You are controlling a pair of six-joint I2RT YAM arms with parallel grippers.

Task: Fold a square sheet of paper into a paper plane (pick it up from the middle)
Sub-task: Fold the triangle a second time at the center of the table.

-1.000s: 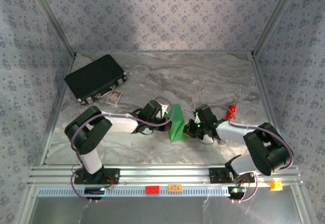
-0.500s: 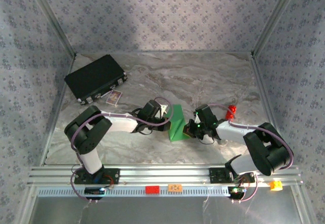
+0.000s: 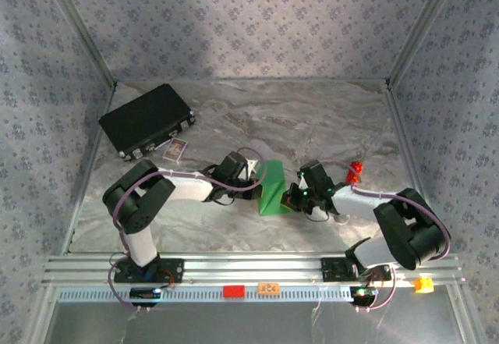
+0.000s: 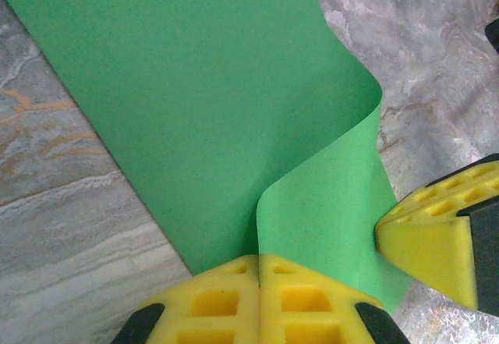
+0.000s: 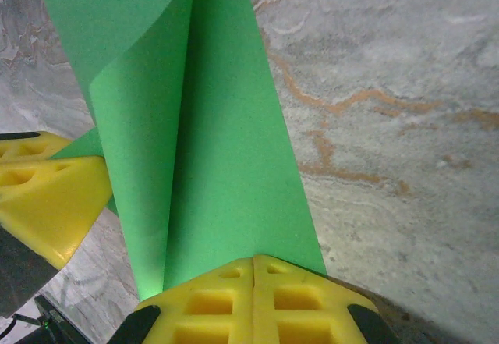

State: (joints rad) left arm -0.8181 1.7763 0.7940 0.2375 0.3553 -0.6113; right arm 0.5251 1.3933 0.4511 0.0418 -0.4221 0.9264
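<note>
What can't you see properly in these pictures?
- Top view: the green paper, its folds too small to follow.
- Left wrist view: the paper's top, cut off by the frame edge.
- Top view: small card, its picture too small to read.
- Top view: red object, too small to name.

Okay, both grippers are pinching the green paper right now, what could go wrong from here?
1. The left gripper and right gripper both clamp the square sheet of paper close together; pulling apart could tear it.
2. The fold is a loose curl, not a pressed crease, so it may spring open or crease crooked.
3. Their fingertips sit close and might collide.
</note>
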